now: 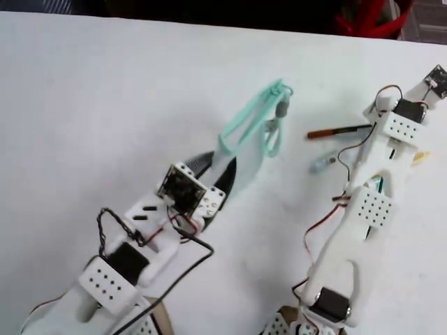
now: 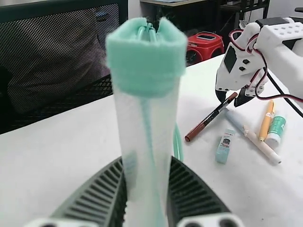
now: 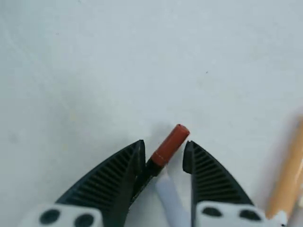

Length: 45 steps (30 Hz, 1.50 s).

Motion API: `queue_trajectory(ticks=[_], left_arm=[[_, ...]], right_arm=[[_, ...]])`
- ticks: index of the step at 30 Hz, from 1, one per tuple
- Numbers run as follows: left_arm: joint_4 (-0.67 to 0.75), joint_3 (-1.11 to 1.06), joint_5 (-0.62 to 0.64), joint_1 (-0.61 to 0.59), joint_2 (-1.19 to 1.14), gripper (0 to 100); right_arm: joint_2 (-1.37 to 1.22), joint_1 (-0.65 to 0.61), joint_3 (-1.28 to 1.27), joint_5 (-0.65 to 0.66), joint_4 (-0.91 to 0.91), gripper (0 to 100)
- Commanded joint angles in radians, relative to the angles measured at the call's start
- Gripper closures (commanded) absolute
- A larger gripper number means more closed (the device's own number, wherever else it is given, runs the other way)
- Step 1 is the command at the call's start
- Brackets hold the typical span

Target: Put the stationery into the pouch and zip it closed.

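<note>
— Where is your pouch right now?
— Your left fingers [image 2: 146, 191] are closed tight on the near end of the pouch [image 2: 147, 90], with no gap at either side. It rises away from them, with the mint band at its far end. From above it runs far and to the right over the worktop [image 1: 105, 105]. You cannot tell whether it touches the surface.
— And your other side?
— Your right fingers [image 3: 163, 153] stand a little apart, astride the red-brown end of the brown pen [image 3: 169, 141], which lies on the worktop. One finger looks to be against it and the other has a sliver of gap, so nothing is clamped.
— What does the high view hide from you?
— The right arm [image 1: 370, 202] covers most of the stationery there. The left wrist view gives it to you, to the right of the pouch. A small mint block [image 2: 225, 146] lies just beside the brown pen. Then come a white pen [image 2: 258, 142], an orange pen [image 2: 266, 118] and a green-and-white tube [image 2: 276, 132], close together.
</note>
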<state>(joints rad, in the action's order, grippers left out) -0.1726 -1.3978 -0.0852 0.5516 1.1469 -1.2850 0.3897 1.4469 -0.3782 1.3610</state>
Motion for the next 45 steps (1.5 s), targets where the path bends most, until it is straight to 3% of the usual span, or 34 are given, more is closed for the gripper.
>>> queue_trajectory(ticks=[1, 6, 22, 25, 29, 38, 45], left_arm=[[-0.006, -0.002, 0.0, -0.008, -0.012, 86], [-0.054, 0.008, 0.035, -0.008, -0.012, 83], [-0.061, 0.011, 0.037, -0.005, -0.01, 81], [-0.164, 0.063, 0.044, -0.007, -0.01, 76], [-0.322, 0.166, 0.141, -0.016, -0.016, 75], [-0.344, 0.172, 0.147, -0.025, -0.016, 75], [-0.342, 0.17, 0.146, -0.025, -0.018, 75]], right_arm=[[0.018, 0.004, 0.061, -0.005, 0.021, 82.8], [-0.013, 0.004, 0.063, -0.005, -0.013, 88.5], [-0.081, 0.007, 0.074, -0.005, -0.027, 92.2], [-0.076, 0.01, 0.078, -0.005, -0.013, 92.5], [-0.065, 0.004, 0.103, -0.005, 0.039, 92.4], [-0.07, -0.002, 0.175, -0.005, 0.124, 85.4], [-0.07, -0.002, 0.176, -0.005, 0.125, 96.1]])
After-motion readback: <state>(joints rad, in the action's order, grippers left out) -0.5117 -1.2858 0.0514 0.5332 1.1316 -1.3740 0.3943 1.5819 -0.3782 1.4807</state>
